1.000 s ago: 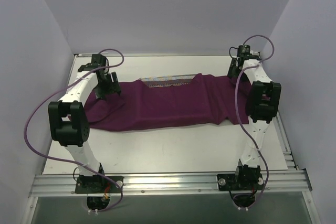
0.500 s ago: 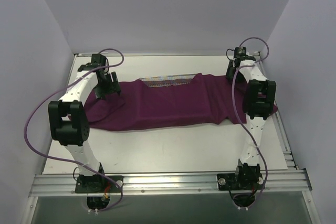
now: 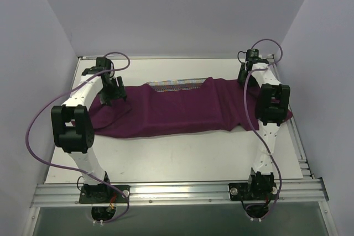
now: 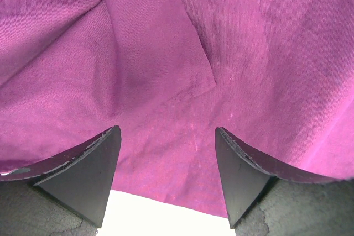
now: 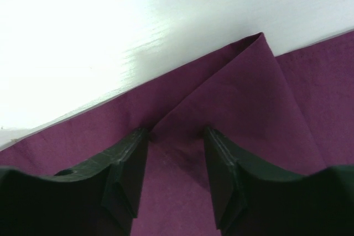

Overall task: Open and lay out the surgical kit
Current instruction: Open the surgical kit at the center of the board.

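Observation:
The surgical kit lies wrapped across the middle of the table. Its dark purple cloth is partly spread, and only a strip of the silver mesh tray shows at the back edge. My left gripper hangs open and wide just above the cloth's left part, near a folded flap corner. My right gripper is at the cloth's far right end. Its fingertips press down on the fabric, standing apart on either side of a raised fold that runs to a corner. Whatever is under the cloth is hidden.
White tabletop runs in front of the cloth and shows behind it. Pale walls close in the back and both sides. An aluminium rail carries the arm bases at the near edge.
The right arm has shifted slightly left and settled over the cloth's far right corner. The left arm and the cloth have not visibly moved.

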Robot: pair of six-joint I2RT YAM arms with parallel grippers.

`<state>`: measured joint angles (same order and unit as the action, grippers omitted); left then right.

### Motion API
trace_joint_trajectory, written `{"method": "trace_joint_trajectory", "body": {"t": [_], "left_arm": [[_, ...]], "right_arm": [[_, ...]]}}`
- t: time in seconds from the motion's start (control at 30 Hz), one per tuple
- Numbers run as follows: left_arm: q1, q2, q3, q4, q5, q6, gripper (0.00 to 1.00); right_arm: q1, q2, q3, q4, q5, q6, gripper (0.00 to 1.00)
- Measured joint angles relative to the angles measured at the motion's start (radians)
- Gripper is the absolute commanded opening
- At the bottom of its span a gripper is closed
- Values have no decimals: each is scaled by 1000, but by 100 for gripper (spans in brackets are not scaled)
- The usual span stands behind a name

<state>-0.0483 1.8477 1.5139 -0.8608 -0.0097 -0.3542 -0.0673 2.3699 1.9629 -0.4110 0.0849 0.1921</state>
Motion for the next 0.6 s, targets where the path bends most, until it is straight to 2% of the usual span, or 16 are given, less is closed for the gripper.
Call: {"method": "trace_joint_trajectory", "body": {"t": [0.07,0.47,0.5,0.57,0.6], "left_arm": [[0,0,0,0,0,0,77],[12,0,0,0,0,0,77],[12,0,0,0,0,1,77],[12,0,0,0,0,1,77],[12,0,0,0,0,1,77]], "right_arm": [[5,0,0,0,3,-1,37],[17,17,18,-1,6,-3,36],[17,18,21,-1,6,-3,35],[16,22,24,-4,6,-4,24],[16,27,31,-5,6,-5,24]]}}
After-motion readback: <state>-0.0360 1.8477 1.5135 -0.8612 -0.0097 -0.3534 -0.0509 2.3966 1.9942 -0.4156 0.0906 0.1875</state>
